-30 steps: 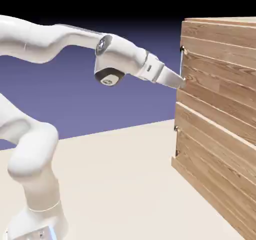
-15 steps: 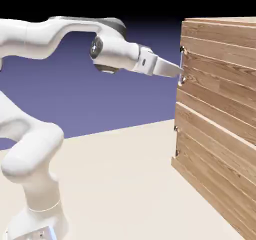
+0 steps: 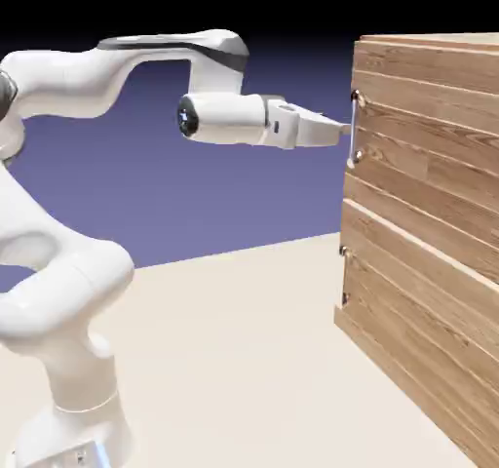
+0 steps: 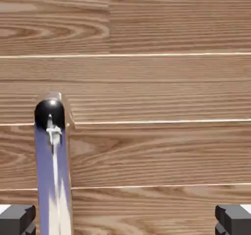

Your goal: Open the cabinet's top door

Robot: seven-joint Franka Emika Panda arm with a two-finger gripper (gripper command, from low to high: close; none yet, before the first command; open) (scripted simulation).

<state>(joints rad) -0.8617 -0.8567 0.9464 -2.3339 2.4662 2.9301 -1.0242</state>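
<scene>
Exterior view: the white robot arm (image 3: 117, 61) stretches level across the upper frame, its two-finger gripper (image 3: 341, 128) at the slim vertical silver bar handle (image 3: 353, 128) of the upper plank-wood door (image 3: 429, 135), on the tall light-brown plank cabinet (image 3: 419, 291) filling the right side; a pale table (image 3: 224, 359) spreads below.

Hand view: horizontal wood grain fills the frame; the silver bar rises at lower left, just beside the left dark grey fingertip (image 4: 17, 219), while the other tip (image 4: 234, 219) sits at lower right, the jaws spread wide, gripping nothing
</scene>
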